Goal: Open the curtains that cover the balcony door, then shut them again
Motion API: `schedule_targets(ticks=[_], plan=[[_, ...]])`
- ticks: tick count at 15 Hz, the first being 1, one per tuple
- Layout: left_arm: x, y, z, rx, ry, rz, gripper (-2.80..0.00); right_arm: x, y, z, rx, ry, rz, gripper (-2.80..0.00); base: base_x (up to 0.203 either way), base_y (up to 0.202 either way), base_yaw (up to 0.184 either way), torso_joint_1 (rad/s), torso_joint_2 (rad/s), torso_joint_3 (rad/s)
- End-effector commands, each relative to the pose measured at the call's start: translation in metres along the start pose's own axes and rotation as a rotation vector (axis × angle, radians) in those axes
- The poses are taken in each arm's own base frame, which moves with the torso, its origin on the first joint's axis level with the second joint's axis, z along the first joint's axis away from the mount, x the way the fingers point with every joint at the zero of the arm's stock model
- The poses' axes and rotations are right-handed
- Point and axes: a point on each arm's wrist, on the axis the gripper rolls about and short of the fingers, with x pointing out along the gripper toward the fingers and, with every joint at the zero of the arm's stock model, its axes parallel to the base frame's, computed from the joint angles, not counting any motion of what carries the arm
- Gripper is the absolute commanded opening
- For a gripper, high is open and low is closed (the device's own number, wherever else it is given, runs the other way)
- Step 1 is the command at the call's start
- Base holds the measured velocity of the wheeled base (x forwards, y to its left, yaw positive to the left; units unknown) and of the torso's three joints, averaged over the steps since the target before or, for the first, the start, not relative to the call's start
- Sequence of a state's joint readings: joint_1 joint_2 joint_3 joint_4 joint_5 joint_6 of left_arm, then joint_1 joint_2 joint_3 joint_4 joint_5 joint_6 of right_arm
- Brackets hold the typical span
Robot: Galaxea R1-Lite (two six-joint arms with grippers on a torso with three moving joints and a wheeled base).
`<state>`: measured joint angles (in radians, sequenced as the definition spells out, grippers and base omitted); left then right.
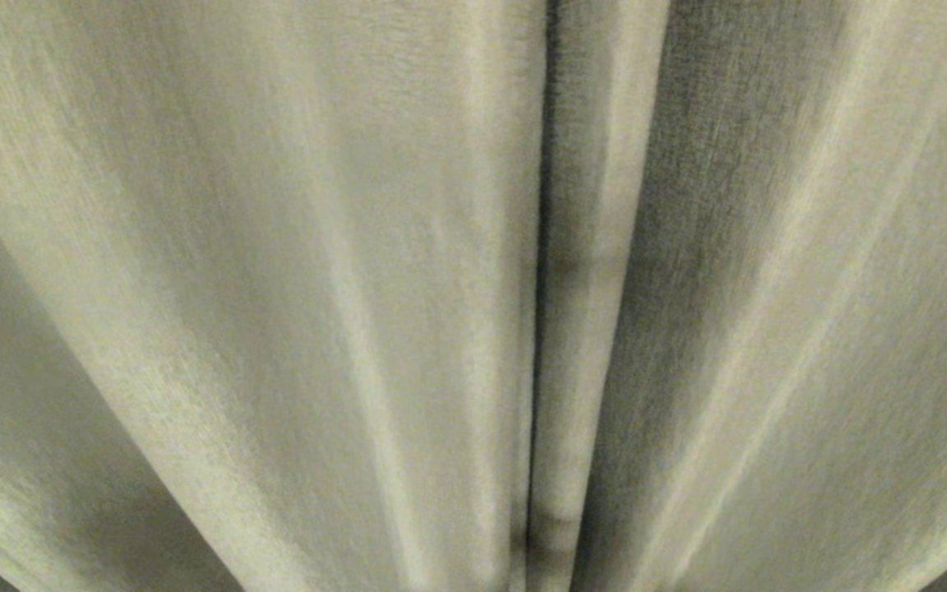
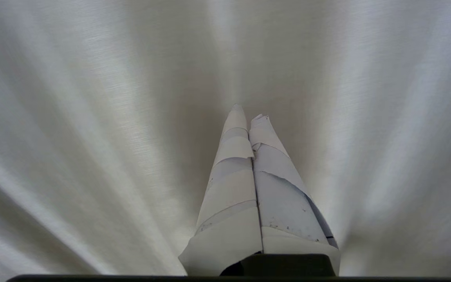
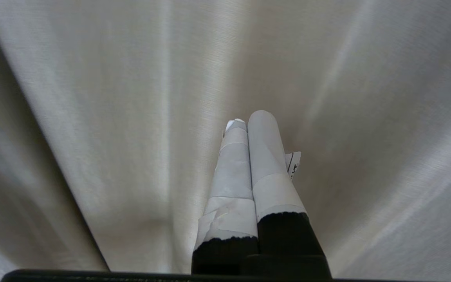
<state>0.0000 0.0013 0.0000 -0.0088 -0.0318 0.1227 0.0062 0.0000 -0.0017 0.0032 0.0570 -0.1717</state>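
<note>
The cream-beige curtains (image 1: 293, 312) fill the head view with long pleats. A dark seam runs down the middle where two panels meet. The balcony door is hidden behind the fabric. Neither arm shows in the head view. In the left wrist view my left gripper (image 2: 249, 114) is shut, its white-taped fingers pressed together with nothing between them, pointing at the curtains (image 2: 92, 117) just ahead. In the right wrist view my right gripper (image 3: 249, 117) is shut as well, empty, facing the curtains (image 3: 112, 109). Whether either tip touches the cloth cannot be told.
Only pleated fabric surrounds both grippers. A small paper tag (image 3: 294, 162) sticks out beside a right finger.
</note>
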Motion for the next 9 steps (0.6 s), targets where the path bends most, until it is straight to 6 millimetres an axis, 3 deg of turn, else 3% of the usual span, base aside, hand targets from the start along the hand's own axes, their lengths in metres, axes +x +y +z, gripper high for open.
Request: schedule_targets(ticks=[1,9], plan=[[-0.0001,0.0002,-0.0002,-0.008,0.001,0.009,-2.80,0.0001,0.0000,0.0000,-0.002,0.001,0.001,-2.80,0.000,-0.094,-0.004,0.007,0.00,-0.002],[-0.0001,0.0002,-0.0002,-0.037,0.001,0.009,-2.80,0.0001,0.0000,0.0000,-0.002,0.001,0.001,-2.80,0.000,0.000,0.000,0.000,0.00,0.000]])
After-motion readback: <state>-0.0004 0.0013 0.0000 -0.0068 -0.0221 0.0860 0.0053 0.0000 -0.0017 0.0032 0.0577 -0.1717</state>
